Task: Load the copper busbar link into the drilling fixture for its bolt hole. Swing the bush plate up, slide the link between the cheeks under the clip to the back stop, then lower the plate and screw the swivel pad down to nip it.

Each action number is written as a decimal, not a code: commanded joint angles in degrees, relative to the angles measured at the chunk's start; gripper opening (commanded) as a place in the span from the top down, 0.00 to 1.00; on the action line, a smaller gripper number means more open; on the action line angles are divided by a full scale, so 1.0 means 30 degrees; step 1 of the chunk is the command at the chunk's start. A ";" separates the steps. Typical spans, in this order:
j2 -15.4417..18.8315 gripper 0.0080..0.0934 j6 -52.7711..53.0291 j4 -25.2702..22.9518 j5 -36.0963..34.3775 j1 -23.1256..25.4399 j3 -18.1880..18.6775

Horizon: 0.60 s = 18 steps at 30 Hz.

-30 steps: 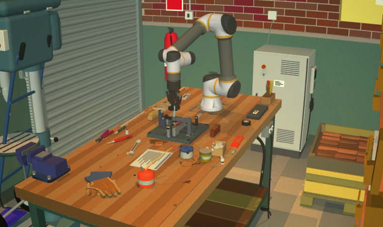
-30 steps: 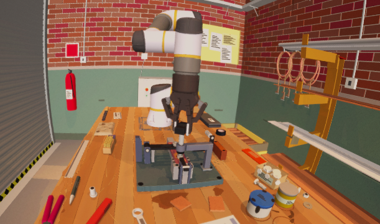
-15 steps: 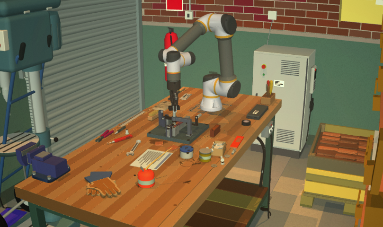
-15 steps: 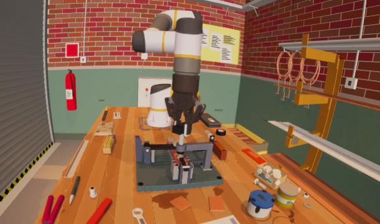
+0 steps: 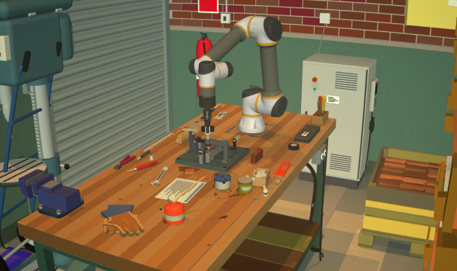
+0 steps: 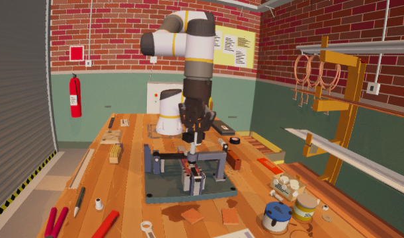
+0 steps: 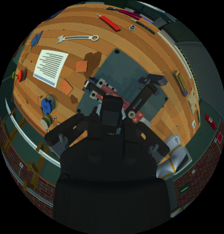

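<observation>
At the middle of the bench the drilling fixture (image 5: 212, 154) (image 6: 188, 175) (image 7: 123, 90) sits on its dark base plate. The copper busbar link (image 6: 192, 170) (image 7: 118, 96) lies between the cheeks, and the bush plate (image 6: 195, 155) (image 7: 144, 94) is lowered across it. The swivel pad screw (image 5: 207, 136) (image 6: 192, 145) stands upright through the plate and is held at its head by my gripper (image 5: 207, 130) (image 6: 193, 135) (image 7: 112, 109), which points straight down and is closed on it. The pad's lower end is hidden.
A small cardboard box of parts (image 6: 287, 186) sits right of the fixture, with two tins (image 6: 277, 216) (image 6: 304, 206) in front of it. Copper offcuts (image 6: 191, 215), a spanner (image 5: 159, 176), pliers (image 5: 124, 161) and a wire brush (image 6: 115, 153) lie around the base plate.
</observation>
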 commanded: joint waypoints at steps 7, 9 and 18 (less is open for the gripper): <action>-0.0010 1.00 0.1057 -0.0013 0.0001 0.0000 -0.0006; -0.0010 1.00 0.1268 -0.0014 0.0001 0.0000 -0.0006; -0.0009 1.00 0.1776 -0.0016 0.0001 0.0000 -0.0005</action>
